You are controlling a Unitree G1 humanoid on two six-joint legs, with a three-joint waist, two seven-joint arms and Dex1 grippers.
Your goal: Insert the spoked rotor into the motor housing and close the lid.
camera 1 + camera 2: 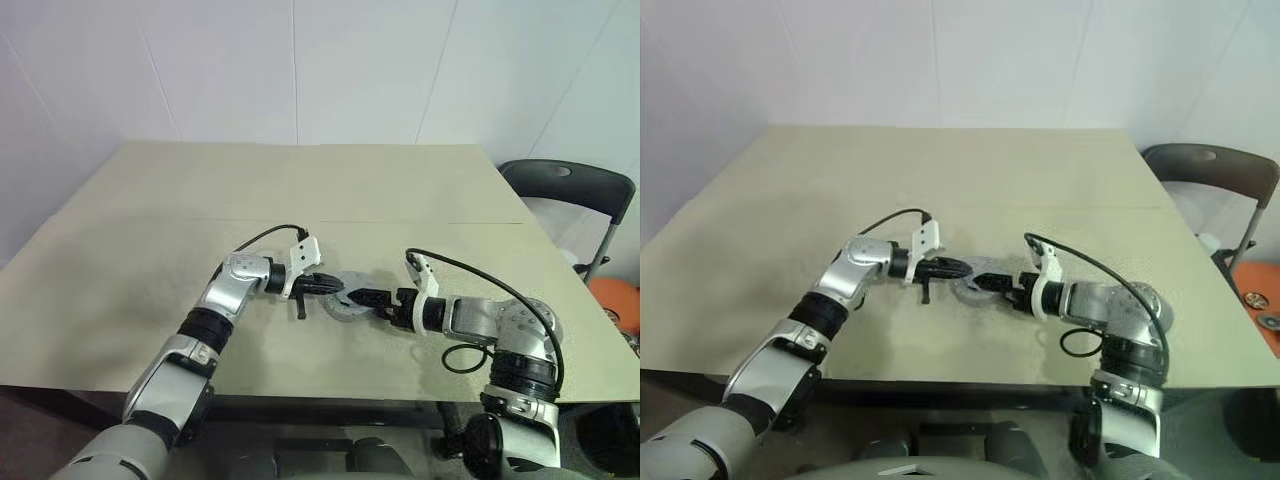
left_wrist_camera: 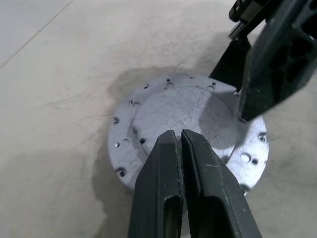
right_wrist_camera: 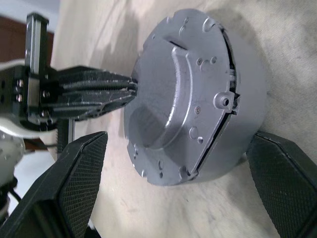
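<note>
Evidently the closing step is underway: the lid (image 2: 188, 124) sits on the housing (image 3: 233, 124) on the table (image 1: 300, 190), left gripper (image 2: 181, 136) pressed together on top, right gripper (image 3: 181, 183) spread astride, so next comes the right gripper closing on the housing and lifting it.

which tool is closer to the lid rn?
Roughly even. The left tool, shut, has its tips over the lid; the right tool stands open with a finger on either side of the assembly.

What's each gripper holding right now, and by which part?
Nothing is clearly gripped. The right gripper has its fingers spread on either side of the lidded housing, at its rim; contact cannot be told. The left gripper is shut, tips over the lid.
</note>
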